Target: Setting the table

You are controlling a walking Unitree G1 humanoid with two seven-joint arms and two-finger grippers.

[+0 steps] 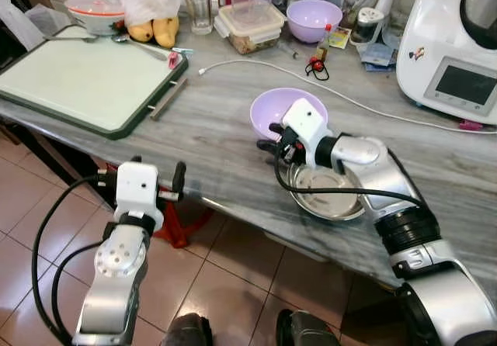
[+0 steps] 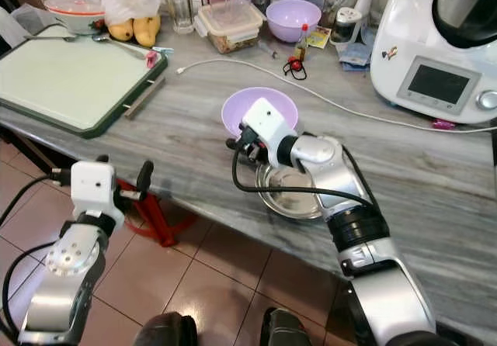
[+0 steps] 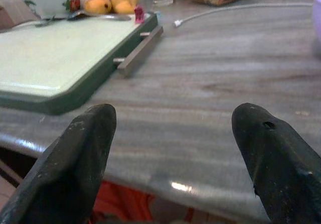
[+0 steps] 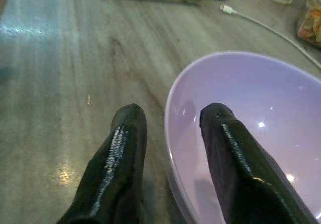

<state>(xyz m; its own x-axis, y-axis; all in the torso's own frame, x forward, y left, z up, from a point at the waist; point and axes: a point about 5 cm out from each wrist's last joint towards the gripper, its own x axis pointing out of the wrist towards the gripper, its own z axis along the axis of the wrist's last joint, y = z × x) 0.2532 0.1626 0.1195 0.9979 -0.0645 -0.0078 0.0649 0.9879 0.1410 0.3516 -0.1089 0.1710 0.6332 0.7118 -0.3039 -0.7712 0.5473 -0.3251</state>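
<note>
A lilac bowl (image 1: 273, 107) sits on the grey wooden table (image 1: 210, 129), touching a steel bowl (image 1: 320, 185) just nearer to me. My right gripper (image 1: 273, 141) is open astride the lilac bowl's near rim (image 4: 168, 108); one finger (image 4: 228, 148) is inside the bowl, the other finger (image 4: 120, 148) is outside above the tabletop. My right forearm crosses over the steel bowl. My left gripper (image 1: 159, 174) is open with nothing in it, held at the table's front edge (image 3: 180, 184), well to the left of both bowls.
A pale green board (image 1: 78, 74) lies at the left. Behind it stand a patterned bowl (image 1: 93, 12) and yellow fruit (image 1: 153, 28). At the back are a glass (image 1: 200, 5), a food box (image 1: 250, 24) and a second lilac bowl (image 1: 313, 16). A white cable (image 1: 342, 95) runs towards the white appliance (image 1: 458, 59).
</note>
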